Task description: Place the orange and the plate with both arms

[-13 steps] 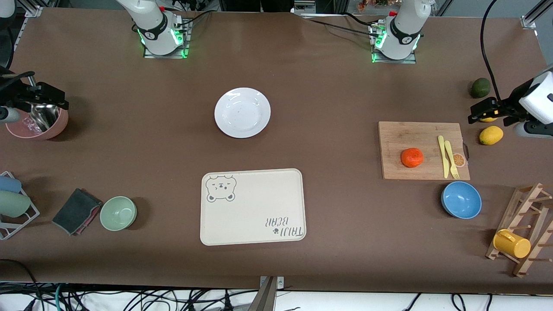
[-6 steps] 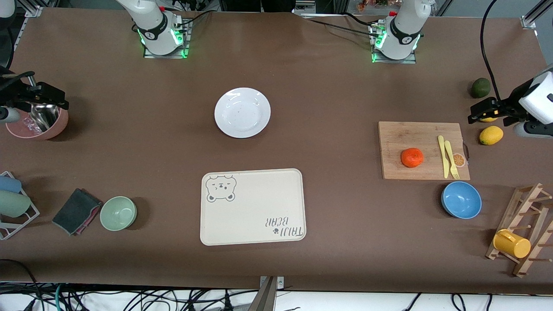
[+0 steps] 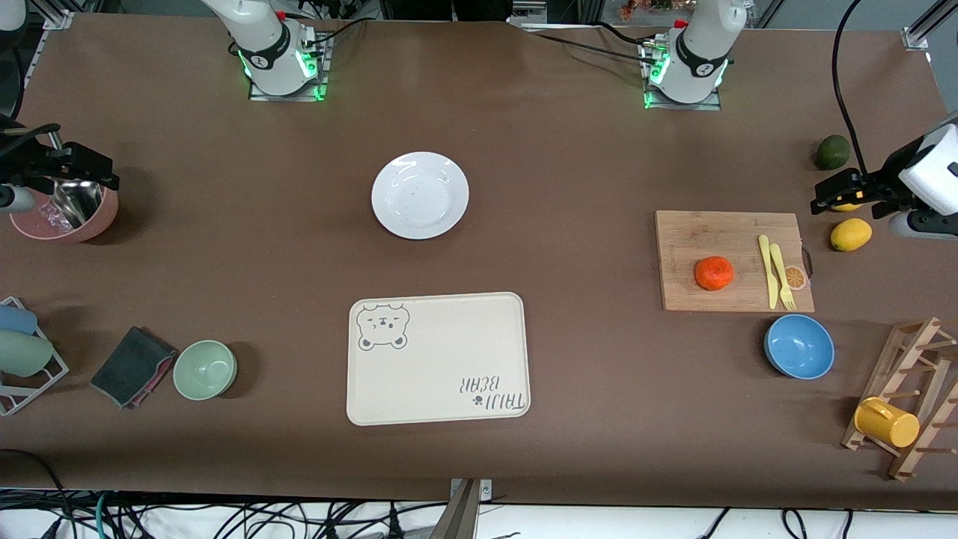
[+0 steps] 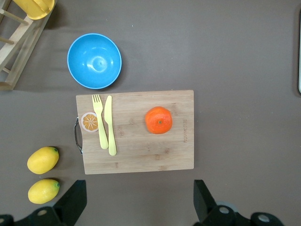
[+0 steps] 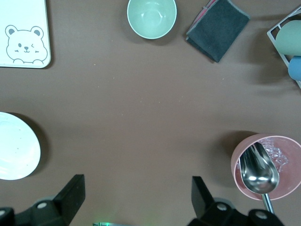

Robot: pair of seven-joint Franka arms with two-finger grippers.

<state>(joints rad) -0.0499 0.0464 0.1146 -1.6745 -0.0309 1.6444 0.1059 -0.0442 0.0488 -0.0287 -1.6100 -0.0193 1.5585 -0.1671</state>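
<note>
One orange (image 3: 713,272) lies on one cutting board (image 3: 696,232); one white plate (image 3: 420,195) sits mid-tabletop. We count two lemons (image 4: 43,159), three bowls. Left hand (image 4: 139,209) over the lemons and right hand (image 5: 136,206) over the pink bowl (image 5: 244,181) both hang with fingers apart, empty.

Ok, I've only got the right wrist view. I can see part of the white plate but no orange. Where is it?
Observer: The orange sits on a wooden cutting board, toward the left arm's end of the table.
Operator: Anything else on that board?
Observer: Yes, a yellow knife and fork lie side by side on it, apart from the orange.
Operator: And where's the left gripper?
Observer: The left gripper hangs open and empty over the lemons, beside the board.
</note>
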